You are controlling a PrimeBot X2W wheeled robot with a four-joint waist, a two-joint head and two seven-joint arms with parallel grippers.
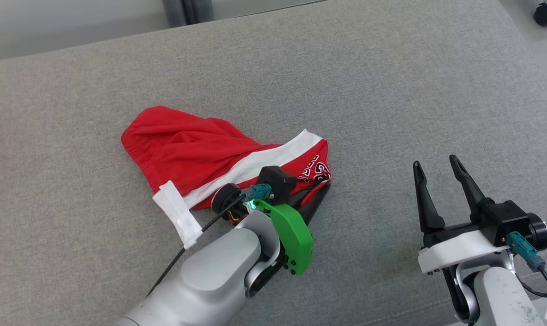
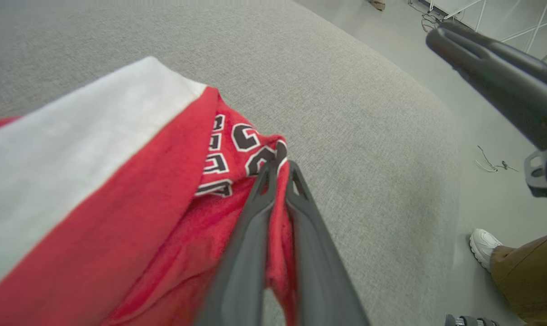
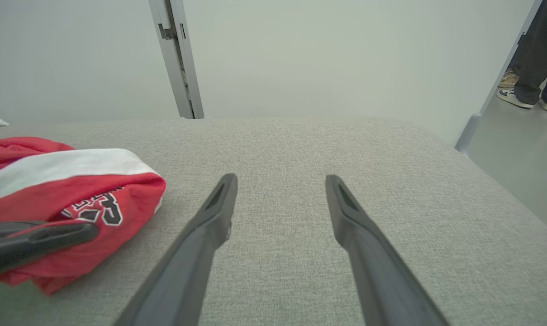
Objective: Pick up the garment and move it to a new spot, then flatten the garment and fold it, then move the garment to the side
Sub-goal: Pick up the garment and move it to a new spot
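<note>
Left wrist view: left gripper point(image 2: 281, 166) pinching garment point(image 2: 119, 217) | right gripper point(image 1: 435, 161) spread wide, empty

Red garment point(image 1: 187, 145) on grey cushion point(image 1: 368, 72)

I have the garment point(image 1: 201, 149) lying bunched on the padded surface point(image 1: 391, 81), left of centre. My left gripper point(image 2: 280, 165) sits at its near right corner, pinching a fold. My right gripper point(image 1: 435, 160) is further right, well apart, over bare padding. A person's shoe point(image 2: 483, 246) stands on the floor beyond the surface's edge.
</note>
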